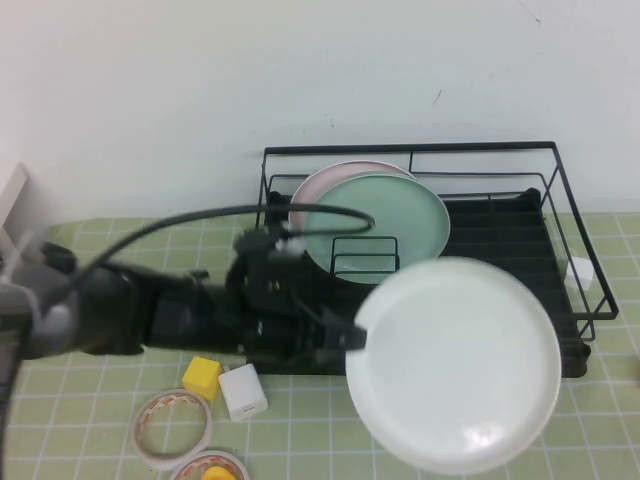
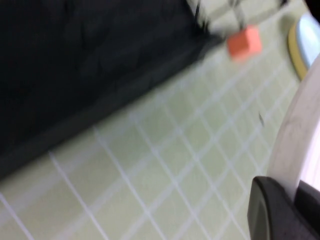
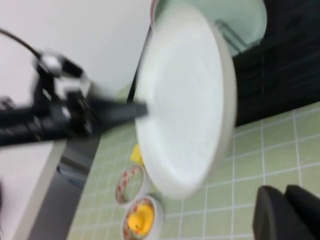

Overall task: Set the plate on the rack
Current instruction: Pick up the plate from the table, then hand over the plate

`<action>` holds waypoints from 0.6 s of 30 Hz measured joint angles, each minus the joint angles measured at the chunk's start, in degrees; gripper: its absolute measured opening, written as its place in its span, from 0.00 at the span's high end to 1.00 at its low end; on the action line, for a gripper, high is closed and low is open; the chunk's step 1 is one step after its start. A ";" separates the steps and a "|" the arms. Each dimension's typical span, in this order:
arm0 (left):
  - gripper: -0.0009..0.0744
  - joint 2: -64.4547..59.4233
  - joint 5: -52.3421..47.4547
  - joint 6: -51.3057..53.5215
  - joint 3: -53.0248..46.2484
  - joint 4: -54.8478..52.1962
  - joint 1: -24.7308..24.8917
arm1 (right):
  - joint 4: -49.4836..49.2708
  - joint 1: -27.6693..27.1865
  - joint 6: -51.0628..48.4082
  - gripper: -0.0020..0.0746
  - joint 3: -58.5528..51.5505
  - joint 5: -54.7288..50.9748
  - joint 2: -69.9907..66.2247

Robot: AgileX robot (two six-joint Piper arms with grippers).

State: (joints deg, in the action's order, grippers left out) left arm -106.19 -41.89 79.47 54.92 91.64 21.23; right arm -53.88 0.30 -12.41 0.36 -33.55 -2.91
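Jaws of the left gripper [image 1: 358,338] are pinched shut on the nine o'clock edge of the plate [image 1: 455,362], and the white disc hangs in the air in front of the rack [image 1: 553,195], tipped up toward the high camera, covering the rack's near rail. In the left wrist view the plate's rim passes between the dark fingers [image 2: 272,212], and the right wrist view shows the same grip from the side. The right gripper [image 3: 286,212] is just opening and empty, high over the mat at about four o'clock of the plate and apart from it. The carry step looks in hand; next the plate likely needs standing on edge and lowering into a free slot between dividers, at three o'clock of the mint green plate [image 1: 385,225] and the pale pink plate [image 1: 320,185] behind it.
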 joint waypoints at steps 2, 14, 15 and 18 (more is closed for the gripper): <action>0.98 3.44 1.81 0.67 0.00 0.08 0.00 | 0.20 0.00 -2.40 0.87 2.92 -0.47 -3.31; 0.98 19.68 5.79 1.34 -3.07 -1.71 0.00 | -1.09 0.00 -24.15 0.26 31.08 -7.91 -36.17; 0.98 20.63 6.54 1.42 -3.76 -1.71 0.00 | -1.87 0.00 -26.86 0.25 33.31 -8.33 -38.96; 0.98 22.87 8.62 1.42 -5.69 -1.71 0.00 | -6.12 0.00 -35.29 0.24 39.08 -10.16 -46.74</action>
State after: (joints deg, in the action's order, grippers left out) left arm -83.32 -33.27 80.89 49.23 89.93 21.23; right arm -59.99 0.30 -47.70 39.44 -43.71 -49.65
